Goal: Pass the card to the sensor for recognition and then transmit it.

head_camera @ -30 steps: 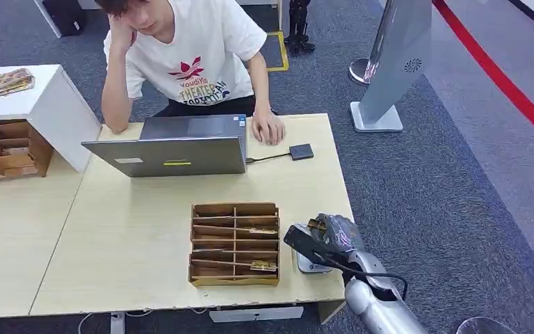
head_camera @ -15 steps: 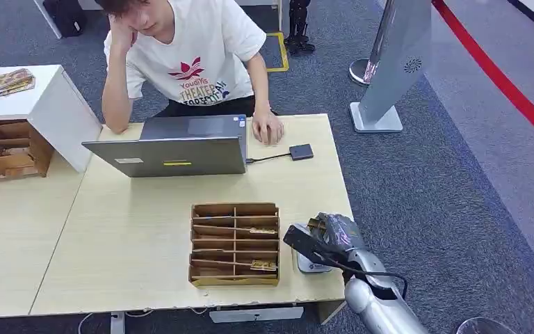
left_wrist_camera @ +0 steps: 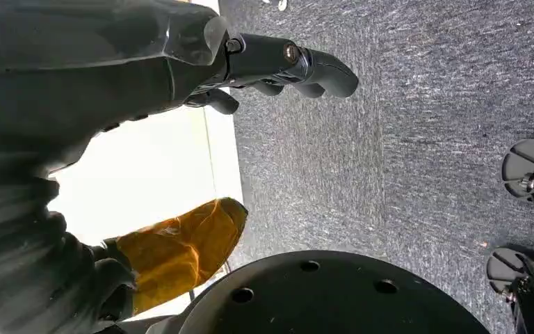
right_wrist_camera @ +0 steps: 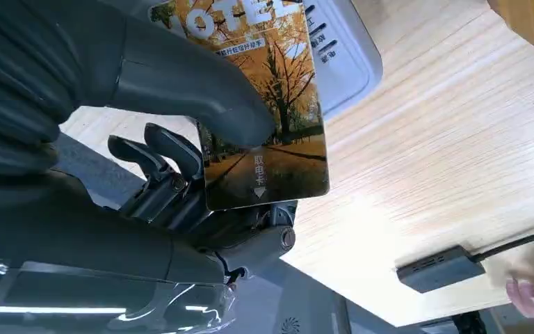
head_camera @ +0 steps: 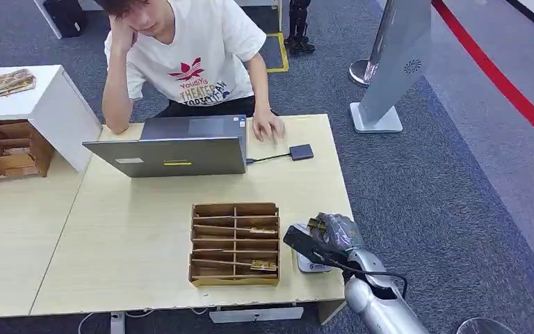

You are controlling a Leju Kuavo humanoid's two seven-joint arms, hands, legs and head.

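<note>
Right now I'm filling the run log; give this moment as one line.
phase: card at sensor | right hand: holds card over white sensor | left hand: hangs over floor, empty | person: seated at laptop

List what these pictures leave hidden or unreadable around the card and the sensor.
- Sensor: in the right wrist view the card and the thumb of the right hand cover most of it; in the head view the hand covers much of it.
- Gap between card and sensor: no view settles it.
- Card's print: its top is cut off by the picture's edge.
- Cards in the wooden organizer: too small to read in the head view.
- Left hand: hangs over carpet, holding nothing.
</note>
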